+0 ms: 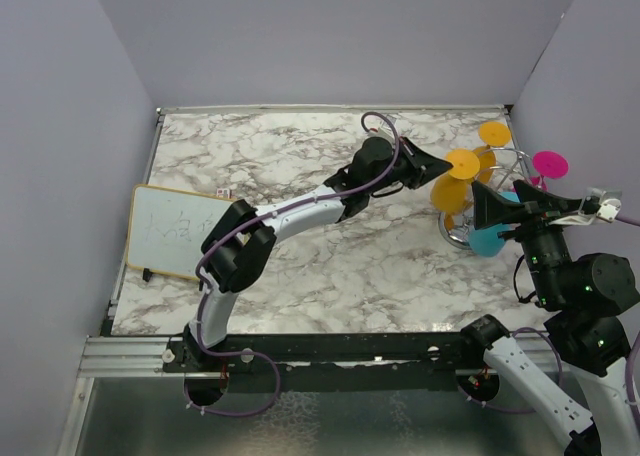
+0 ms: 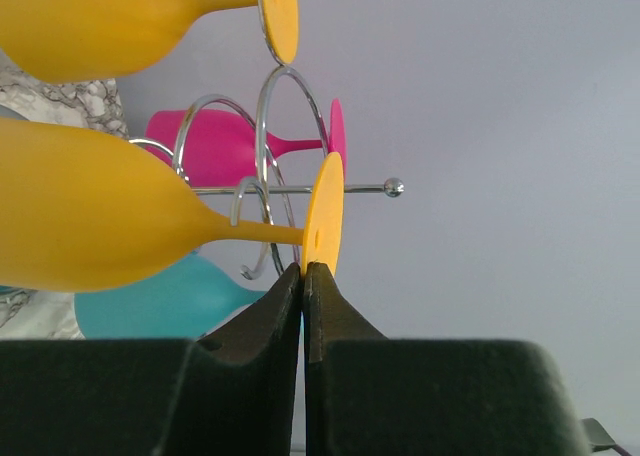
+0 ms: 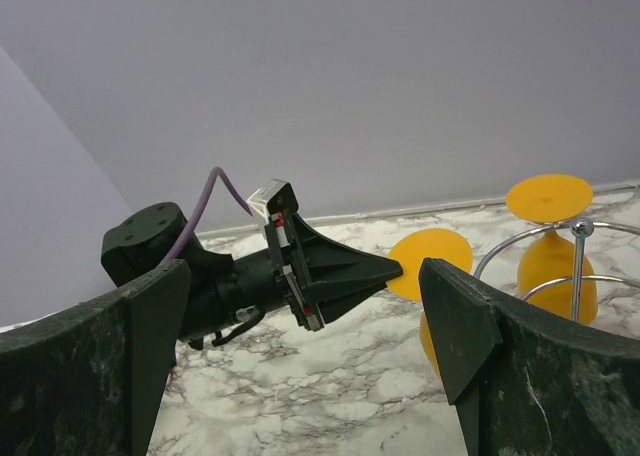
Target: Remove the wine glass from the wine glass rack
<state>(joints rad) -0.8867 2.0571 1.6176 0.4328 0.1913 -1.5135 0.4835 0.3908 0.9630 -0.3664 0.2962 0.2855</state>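
The left arm [image 1: 290, 211] is reaching across the white-and-grey marbled surface [image 1: 300, 156] toward its far right corner, where the shiny silver wire wine glass rack [image 1: 517, 159] is standing close to the right edge. Its jaws are clenching flat together on the lower rim of the round foot of an opaque yellow wine glass [image 1: 462, 163]. That glass is hanging upside down on the rack's left side, foot pointing up, and in the left wrist view its stem is crossing a curved wire loop [image 2: 243, 204].

Three more glasses are sitting on the rack: a second yellow glass [image 1: 493, 133] toward the far edge, a pink glass [image 1: 549, 164] on the right side and a teal glass [image 1: 487, 240] low on the near side.

The right arm [image 1: 580, 281] is hovering by the right edge just near of the rack – its jaws are standing wide apart, grasping nothing.

A small white board [image 1: 180, 231] is lying at the left edge.
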